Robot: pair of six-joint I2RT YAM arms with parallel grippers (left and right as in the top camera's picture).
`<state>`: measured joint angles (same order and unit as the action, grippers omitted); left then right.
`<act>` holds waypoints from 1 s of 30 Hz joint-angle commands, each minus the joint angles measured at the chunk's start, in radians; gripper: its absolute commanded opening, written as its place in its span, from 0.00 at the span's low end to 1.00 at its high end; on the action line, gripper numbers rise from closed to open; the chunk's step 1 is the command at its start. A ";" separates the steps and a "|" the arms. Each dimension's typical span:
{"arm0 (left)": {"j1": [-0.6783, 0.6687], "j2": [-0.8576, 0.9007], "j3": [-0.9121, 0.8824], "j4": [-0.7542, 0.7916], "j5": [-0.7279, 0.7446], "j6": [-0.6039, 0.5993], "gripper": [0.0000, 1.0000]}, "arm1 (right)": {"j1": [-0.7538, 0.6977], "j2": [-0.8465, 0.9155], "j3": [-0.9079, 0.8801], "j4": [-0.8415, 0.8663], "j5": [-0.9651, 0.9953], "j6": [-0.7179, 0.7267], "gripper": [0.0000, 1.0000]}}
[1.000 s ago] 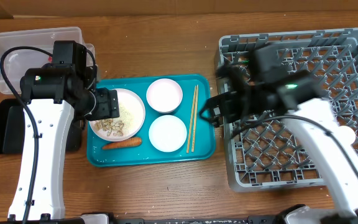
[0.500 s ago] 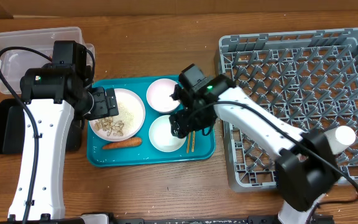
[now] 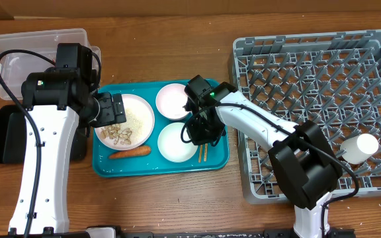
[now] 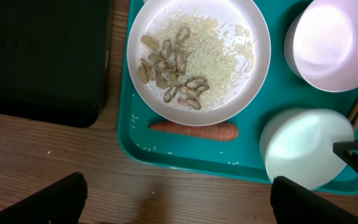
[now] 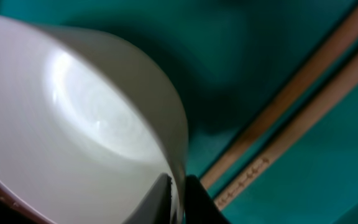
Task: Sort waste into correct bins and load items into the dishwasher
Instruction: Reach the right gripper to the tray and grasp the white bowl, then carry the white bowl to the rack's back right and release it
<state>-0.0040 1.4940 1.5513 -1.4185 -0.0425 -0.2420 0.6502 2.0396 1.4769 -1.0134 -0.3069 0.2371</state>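
Right gripper (image 5: 176, 194) clamped tight on the rim of a smooth, glossy white bowl (image 5: 73, 106), empty, beside wooden chopsticks (image 5: 291, 92).

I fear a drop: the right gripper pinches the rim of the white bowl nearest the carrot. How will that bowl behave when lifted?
The bowl looks rigid and glossy, so it may slip in the right gripper. Pinched at one edge of the rim, it will probably tilt and hang. It seems empty, hence likely light.
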 commanded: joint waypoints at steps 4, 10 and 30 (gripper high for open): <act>0.005 -0.010 0.002 0.001 -0.016 -0.021 0.96 | -0.020 -0.035 0.061 -0.057 0.011 -0.005 0.04; 0.005 -0.010 0.002 0.000 -0.016 -0.021 0.96 | -0.103 -0.195 0.171 -0.167 0.167 -0.004 0.04; 0.005 -0.010 0.002 0.010 -0.009 -0.021 0.96 | -0.693 -0.422 0.166 0.046 1.318 0.138 0.04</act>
<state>-0.0040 1.4940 1.5509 -1.4128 -0.0425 -0.2443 0.0120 1.5974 1.6600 -0.9974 0.7204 0.2756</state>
